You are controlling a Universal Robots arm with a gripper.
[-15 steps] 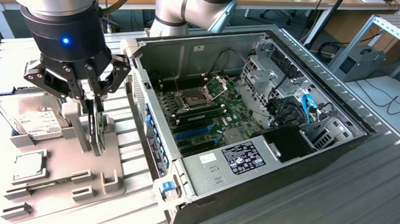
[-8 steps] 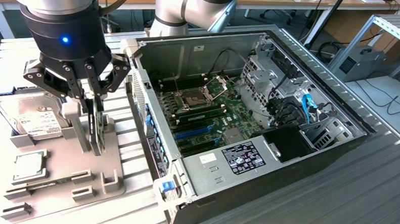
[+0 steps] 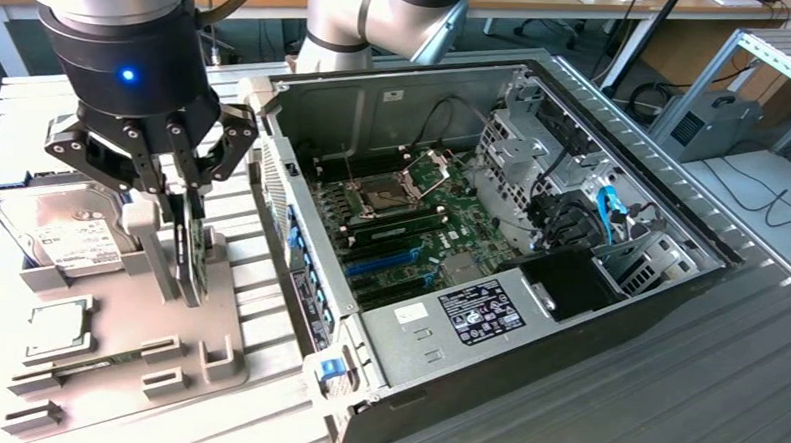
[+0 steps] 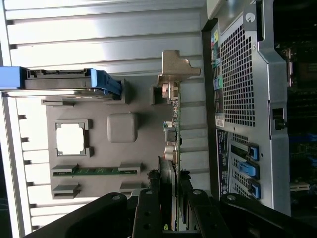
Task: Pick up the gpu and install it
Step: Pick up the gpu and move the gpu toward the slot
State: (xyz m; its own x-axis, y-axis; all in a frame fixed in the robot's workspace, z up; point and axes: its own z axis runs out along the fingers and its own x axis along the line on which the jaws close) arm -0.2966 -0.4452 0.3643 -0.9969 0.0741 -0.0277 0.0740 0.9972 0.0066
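One end effector [image 3: 186,234] hangs over the grey parts fixture [image 3: 216,364] at the exterior view's left, its fingers drawn narrow and clamped on both faces of the gpu [image 3: 190,263]. Card stands on edge, upright, at the fixture's side nearest the open computer case [image 3: 415,92]. In the wrist view its silver end bracket [image 4: 176,69] points away from the fingers. Cannot tell whether the card's lower edge is clear of the fixture slot. Hard drive [image 3: 68,235], processor chip [image 3: 60,325] and memory stick [image 4: 96,170] lie in their own fixture seats, apart from the card. Case lies on the ribbed metal counter [image 3: 708,395], motherboard [image 3: 422,223] exposed.
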